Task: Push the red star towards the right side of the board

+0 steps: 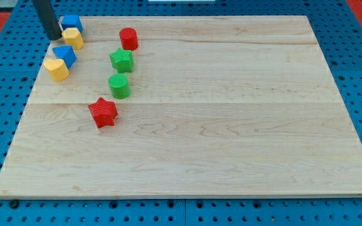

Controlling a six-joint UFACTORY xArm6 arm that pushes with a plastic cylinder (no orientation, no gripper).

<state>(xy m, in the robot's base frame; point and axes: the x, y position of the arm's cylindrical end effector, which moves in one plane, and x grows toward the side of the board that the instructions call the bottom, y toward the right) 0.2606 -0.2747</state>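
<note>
The red star lies on the wooden board at the view's left, below the middle. My tip is at the view's top left, just left of a yellow block and a blue block. It is well above and left of the red star, apart from it.
A red cylinder, a green star-like block and a green cylinder stand in a column above the red star. A blue block and a yellow heart-like block lie at the left edge.
</note>
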